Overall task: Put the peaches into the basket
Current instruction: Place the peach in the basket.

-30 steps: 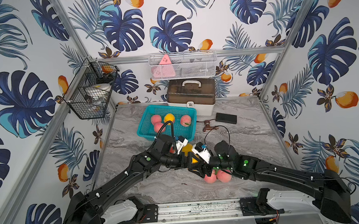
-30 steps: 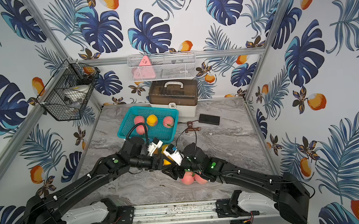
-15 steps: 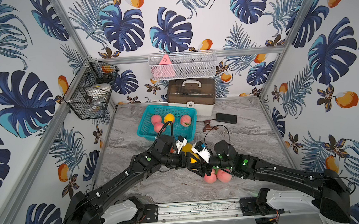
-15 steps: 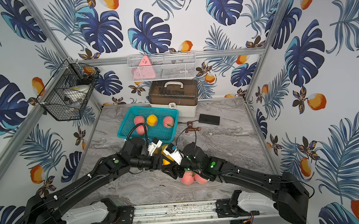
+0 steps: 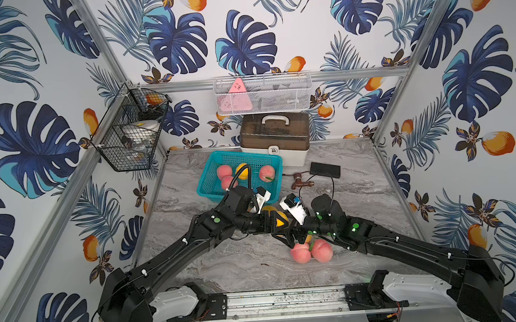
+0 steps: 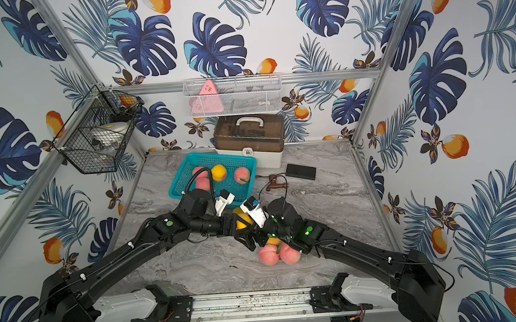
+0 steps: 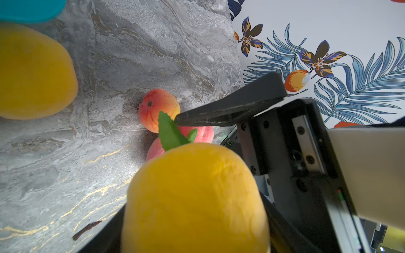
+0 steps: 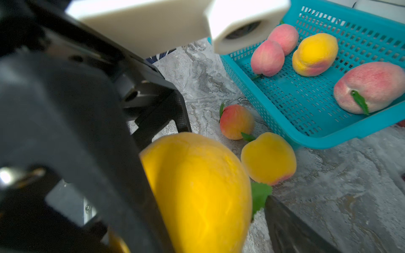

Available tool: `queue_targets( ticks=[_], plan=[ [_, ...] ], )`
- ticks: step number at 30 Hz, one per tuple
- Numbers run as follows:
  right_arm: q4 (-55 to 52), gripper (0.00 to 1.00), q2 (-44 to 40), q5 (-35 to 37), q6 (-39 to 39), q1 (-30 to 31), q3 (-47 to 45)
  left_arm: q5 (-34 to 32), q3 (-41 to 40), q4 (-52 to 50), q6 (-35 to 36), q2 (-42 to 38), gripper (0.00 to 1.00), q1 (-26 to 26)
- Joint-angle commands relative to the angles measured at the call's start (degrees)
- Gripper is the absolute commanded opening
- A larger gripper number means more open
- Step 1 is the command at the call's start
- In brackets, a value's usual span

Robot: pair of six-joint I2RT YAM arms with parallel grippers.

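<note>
While the left jaws grip a yellow peach (image 7: pixel 195 197) and the right jaws stand wide open around that same fruit, one finger (image 7: pixel 230 109) clear of its skin, the step in hand looks like a handover leading to a carry into the teal basket (image 5: pixel 208 182). I judge the right jaws should back straight off first, minding the leaf (image 8: pixel 260 195) near one of their fingers. The basket sits off the left jaws' flank. A second yellow peach (image 8: pixel 268 158) and a small red-orange peach (image 8: pixel 235 121) lie on the surface between. Lift above the rim, swing over them, and let go low over the bare floor nearest the jaws. Two pink peaches (image 5: pixel 300 254) lie just below the right jaws.
</note>
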Motion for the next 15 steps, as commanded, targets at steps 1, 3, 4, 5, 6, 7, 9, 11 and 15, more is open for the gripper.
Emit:
queue_targets(
  ticks=[1, 3, 4, 5, 6, 7, 9, 11, 15],
  plan=[
    [-2.3, 1.00, -0.2, 1.4, 1.0, -1.3, 1.4, -0.9, 3.0, -6.0, 4.0, 1.9, 0.60, 2.3],
    [-3.7, 1.00, -0.1, 1.3, 0.9, -2.1, 2.6, -1.7, 5.6, -8.5, 5.4, 3.9, 0.60, 4.0],
    [-4.7, 1.00, -0.1, 1.2, 0.9, -2.7, 3.4, -2.5, 7.2, -9.9, 6.3, 4.9, 0.60, 4.8],
    [-5.8, 1.00, 0.2, 0.9, 1.0, -3.5, 4.4, -3.5, 8.6, -11.2, 7.2, 5.9, 0.60, 5.4],
    [-6.9, 1.00, 0.4, 0.4, 1.1, -4.3, 5.3, -4.3, 10.0, -12.2, 8.1, 6.8, 0.60, 6.1],
    [-8.0, 1.00, 0.6, -0.2, 1.1, -5.2, 6.4, -5.2, 11.4, -13.3, 9.0, 7.7, 0.60, 6.7],
    [-9.5, 1.00, 0.9, -1.3, 1.0, -7.2, 8.3, -6.9, 13.9, -14.6, 10.3, 9.5, 0.60, 8.0],
    [-10.9, 1.00, 1.4, -2.4, 0.9, -9.2, 10.5, -8.7, 16.7, -15.3, 11.2, 11.8, 0.60, 9.0],
    [-13.1, 1.00, 4.0, -4.2, 0.8, -12.7, 14.6, -14.0, 23.1, -16.6, 13.5, 16.5, 0.61, 9.3]
  ],
)
